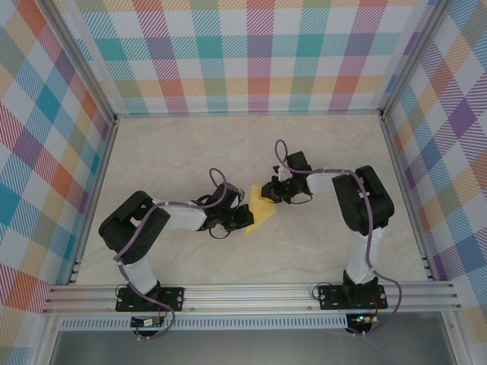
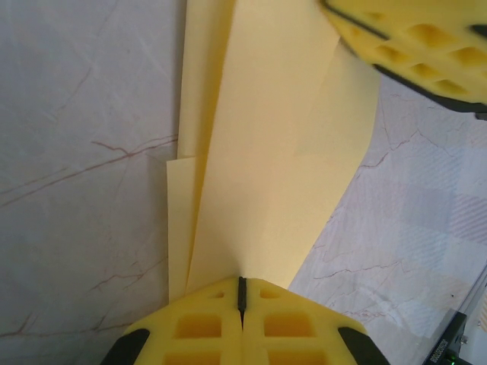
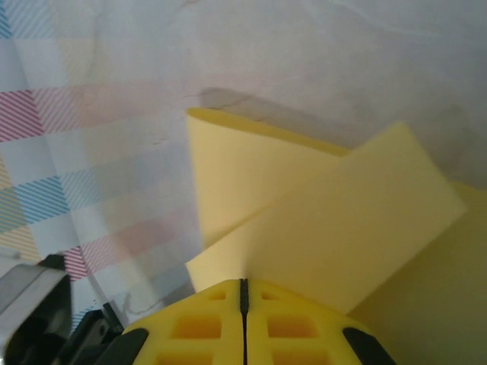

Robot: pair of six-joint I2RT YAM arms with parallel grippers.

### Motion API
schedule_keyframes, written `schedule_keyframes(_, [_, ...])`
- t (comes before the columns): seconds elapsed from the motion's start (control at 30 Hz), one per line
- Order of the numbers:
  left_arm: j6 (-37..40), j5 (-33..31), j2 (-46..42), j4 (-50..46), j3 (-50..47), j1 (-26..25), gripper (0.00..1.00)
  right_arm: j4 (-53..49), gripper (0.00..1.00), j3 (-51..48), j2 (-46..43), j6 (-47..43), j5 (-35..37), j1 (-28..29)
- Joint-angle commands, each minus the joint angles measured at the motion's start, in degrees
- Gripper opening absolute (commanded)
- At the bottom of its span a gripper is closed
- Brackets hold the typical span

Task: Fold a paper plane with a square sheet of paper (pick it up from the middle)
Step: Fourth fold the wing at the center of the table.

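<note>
- We see a pale marbled tabletop [image 1: 190,152] closed in on three sides by walls of pastel check [image 1: 259,53]. An aluminium rail [image 1: 251,293] runs along the near edge.
- The left arm [image 1: 152,220] reaches from its base at the near left in towards the middle. The right arm [image 1: 358,198] rises from the near right and bends leftwards. The two meet over the middle of the tabletop.
- The yellow sheet of paper [image 1: 261,209] sits between the two arm tips, about the middle of the tabletop, and is already folded into overlapping layers.
- In the left wrist view long creases run away from the camera, and a narrow layer sticks out on the left of the sheet [image 2: 266,152].
- In the right wrist view a slanted strip lies across a broader panel of the sheet [image 3: 319,220], with a shadow on the tabletop behind its far edge.
- The left gripper [image 2: 242,285] has its fingers pressed together, pinching the near edge of the sheet, which comes straight out of the seam between them.
- The right gripper [image 3: 243,285] is likewise pressed together, pinching the opposite end of the sheet.
- From the left wrist we see one of the right gripper's yellow fingers [image 2: 418,38] at the top right, on the sheet's far end.
</note>
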Motion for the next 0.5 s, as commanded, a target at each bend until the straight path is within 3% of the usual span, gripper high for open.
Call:
schedule_keyframes(0.0, [2.03, -1.98, 2.3, -14.21, -2.84, -0.51, 0.0, -3.26, 0.05, 0.74, 2.28, -1.96, 3.95, 0.27])
schedule_keyframes(0.33, [4.37, -4.35, -7.41, -24.3, 5.71, 0.61, 0.01, -4.32, 0.04, -0.56, 3.46, -2.6, 6.85, 0.3])
schedule_keyframes(0.47, [1.72, -2.82, -8.37, -21.98, 8.64, 1.84, 0.03, -4.41, 0.04, -0.57, 3.49, -2.37, 7.06, 0.23])
